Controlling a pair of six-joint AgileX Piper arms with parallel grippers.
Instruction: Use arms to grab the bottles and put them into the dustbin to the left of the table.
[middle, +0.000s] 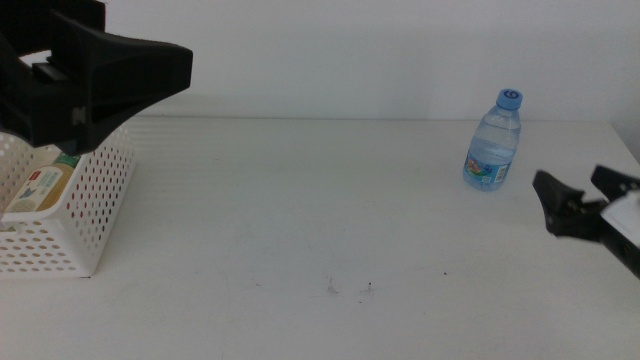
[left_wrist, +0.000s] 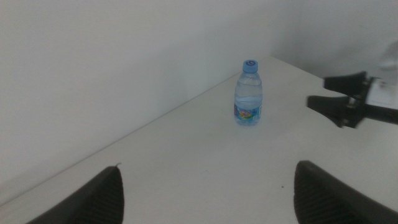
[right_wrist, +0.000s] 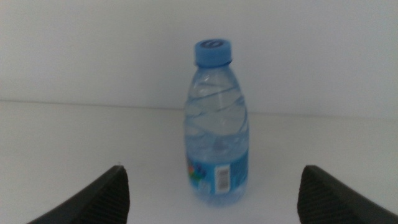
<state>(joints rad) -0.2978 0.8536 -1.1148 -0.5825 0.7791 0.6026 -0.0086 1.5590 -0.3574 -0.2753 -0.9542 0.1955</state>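
A clear water bottle (middle: 493, 140) with a blue cap stands upright at the far right of the white table (middle: 300, 220). My right gripper (middle: 568, 180) is open just in front of it and to its right, apart from it. In the right wrist view the bottle (right_wrist: 217, 124) stands centred ahead of the open right gripper (right_wrist: 212, 169). My left gripper (middle: 120, 70) hovers above the white perforated dustbin (middle: 90, 215) at the left, open and empty (left_wrist: 206, 167). The yellow tea bottle (middle: 45, 185) lies inside the dustbin.
The left wrist view shows the water bottle (left_wrist: 249, 93) and the right gripper (left_wrist: 333, 93) far across the table near the white back wall. A few dark specks (middle: 350, 288) mark the tabletop near the front.
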